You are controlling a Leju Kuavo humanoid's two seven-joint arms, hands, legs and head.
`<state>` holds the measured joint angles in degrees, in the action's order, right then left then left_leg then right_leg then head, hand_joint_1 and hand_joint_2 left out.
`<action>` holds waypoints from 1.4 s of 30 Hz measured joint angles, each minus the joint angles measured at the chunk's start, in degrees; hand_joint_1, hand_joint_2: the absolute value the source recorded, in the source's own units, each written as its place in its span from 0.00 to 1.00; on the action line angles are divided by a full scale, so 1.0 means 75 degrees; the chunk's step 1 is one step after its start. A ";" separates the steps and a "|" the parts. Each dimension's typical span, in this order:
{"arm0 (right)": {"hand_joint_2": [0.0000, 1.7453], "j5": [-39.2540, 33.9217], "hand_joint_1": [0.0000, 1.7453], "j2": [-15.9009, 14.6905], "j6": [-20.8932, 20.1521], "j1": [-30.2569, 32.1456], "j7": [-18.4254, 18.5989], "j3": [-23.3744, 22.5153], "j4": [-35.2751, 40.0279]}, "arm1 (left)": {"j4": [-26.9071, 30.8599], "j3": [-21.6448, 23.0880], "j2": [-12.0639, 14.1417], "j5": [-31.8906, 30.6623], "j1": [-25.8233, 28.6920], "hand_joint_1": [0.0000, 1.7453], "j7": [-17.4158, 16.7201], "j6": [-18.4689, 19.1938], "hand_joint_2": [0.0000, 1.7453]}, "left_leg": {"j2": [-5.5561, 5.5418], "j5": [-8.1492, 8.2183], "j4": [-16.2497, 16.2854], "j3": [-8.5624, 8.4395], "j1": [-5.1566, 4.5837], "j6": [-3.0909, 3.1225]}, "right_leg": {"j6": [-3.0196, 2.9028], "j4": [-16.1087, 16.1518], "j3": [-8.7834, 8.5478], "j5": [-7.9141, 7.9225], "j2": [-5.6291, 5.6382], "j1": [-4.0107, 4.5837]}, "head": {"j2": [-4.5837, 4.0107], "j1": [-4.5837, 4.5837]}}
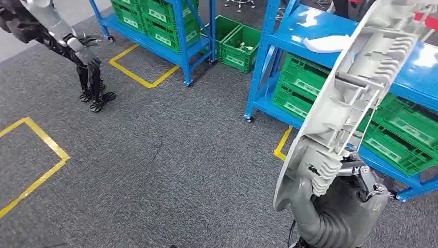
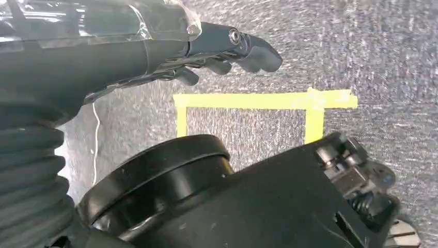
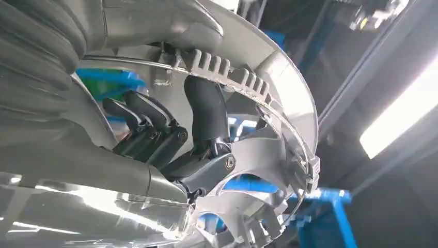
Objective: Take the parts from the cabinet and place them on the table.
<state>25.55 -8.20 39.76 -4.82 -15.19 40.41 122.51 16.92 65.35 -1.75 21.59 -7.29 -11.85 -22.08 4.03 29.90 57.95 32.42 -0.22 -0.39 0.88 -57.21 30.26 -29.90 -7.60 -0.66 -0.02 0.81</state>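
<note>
Right hand (image 1: 330,178), low at the near right of the head view, grips the lower rim of a large silver-grey ribbed part (image 1: 356,88), a rounded cover with spokes and toothed ribs on its inner face; the part rises from the hand and leans away toward the upper right, its top edge crossing in front of the blue shelving rack (image 1: 310,31). In the right wrist view the dark fingers (image 3: 206,111) curl over a toothed rib of the part (image 3: 268,93), with the thumb side pressed against the rim, so the hand is closed firmly on the part. Behind the held part, the blue rack carries green crates (image 1: 299,85) on its lower level and a white curved piece (image 1: 325,44) on its top shelf. Left hand (image 1: 90,62) hangs out of the head view over the grey carpet floor (image 1: 170,155), well apart from the part; its dark fingers (image 2: 248,49) are extended and slightly spread, holding nothing. Yellow tape lines (image 1: 142,77) mark rectangles on the floor beyond the left hand, and a second blue rack (image 1: 170,26) with green crates stands farther off beyond it.
</note>
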 joint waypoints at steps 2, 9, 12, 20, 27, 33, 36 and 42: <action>1.00 -0.0035 1.00 0.0000 0.0000 -0.0073 -0.0014 0.0038 -0.0006 | 0.0000 -0.0009 0.0000 0.0020 -0.0009 0.00 0.0000 -0.0009 1.00 | -0.0215 -0.0071 -0.0044 -0.0005 0.0043 0.0113 | 0.0112 -0.0161 0.0041 -0.0265 0.0440 -0.0059 | 0.0000 -0.0012; 1.00 -0.0120 1.00 -0.0026 0.0000 -0.0084 -0.0053 0.0099 -0.0076 | 0.0000 -0.0035 0.0000 0.0120 -0.0006 0.00 0.0012 -0.0009 1.00 | -0.0931 -0.0113 -0.0038 -0.0040 -0.0065 0.0240 | -0.0102 -0.1697 0.0741 -0.0564 0.1009 0.0015 | 0.0000 -0.0079; 1.00 -0.0285 1.00 -0.0035 0.0000 -0.0271 -0.0105 0.0169 -0.0093 | 0.0000 -0.0050 -0.0012 0.0259 -0.0010 0.00 0.0125 -0.0049 1.00 | -0.1096 -0.0112 -0.0013 0.0009 -0.0111 0.0212 | -0.0294 -0.0333 0.0203 0.0109 0.1732 0.0021 | 0.0000 -0.0061; 1.00 -0.0263 1.00 -0.0105 0.0000 -0.0699 -0.0052 0.0216 0.0146 | -0.0017 -0.0073 0.0038 0.0297 -0.0023 0.00 0.0262 -0.0195 1.00 | -0.0512 0.0735 0.1494 0.0858 0.0026 -0.0169 | -0.0298 0.0065 0.0089 0.0105 0.0950 0.0012 | 0.0000 -0.0006; 1.00 -0.0110 1.00 -0.0166 0.0000 -0.0622 0.0038 0.0210 0.0384 | -0.0024 -0.0128 0.0061 0.0303 0.0000 0.00 -0.0084 -0.0096 1.00 | 0.0419 -0.0021 0.0234 0.0053 0.0049 -0.0330 | -0.0097 -0.0028 0.0011 -0.0045 0.0405 0.0032 | 0.0000 0.0038; 1.00 -0.0396 1.00 -0.0207 0.0003 -0.0393 -0.0023 0.0175 0.0452 | -0.0026 -0.0131 0.0085 0.0332 -0.0016 0.00 -0.0128 -0.0087 1.00 | -0.0244 -0.0067 0.0075 0.0092 0.0046 0.0130 | 0.0112 -0.0393 0.0061 -0.0456 0.0668 -0.0044 | 0.0000 -0.0032; 1.00 -0.0399 1.00 -0.0268 0.0003 -0.0256 -0.0061 0.0143 0.0487 | -0.0026 -0.0128 0.0064 0.0332 -0.0018 0.00 -0.0143 -0.0090 1.00 | -0.0604 -0.0084 0.0078 0.0091 -0.0010 0.0239 | 0.0063 -0.2156 0.0855 -0.1246 0.0956 -0.0013 | 0.0000 -0.0093; 1.00 -0.0379 1.00 -0.0326 0.0003 -0.0210 -0.0061 0.0143 0.0519 | -0.0029 -0.0125 0.0061 0.0318 0.0006 0.00 -0.0193 -0.0084 1.00 | -0.1158 -0.0076 0.0066 0.0039 -0.0070 0.0260 | -0.0298 -0.0471 0.0263 0.0079 0.1521 0.0103 | 0.0000 -0.0096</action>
<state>22.71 -10.64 39.78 -6.39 -15.65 41.48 126.40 16.70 64.41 -1.29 23.98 -7.24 -13.29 -22.71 -4.66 29.33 58.44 32.72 -0.75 1.56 -1.36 -60.74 32.23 -29.31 3.81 0.11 -0.02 0.09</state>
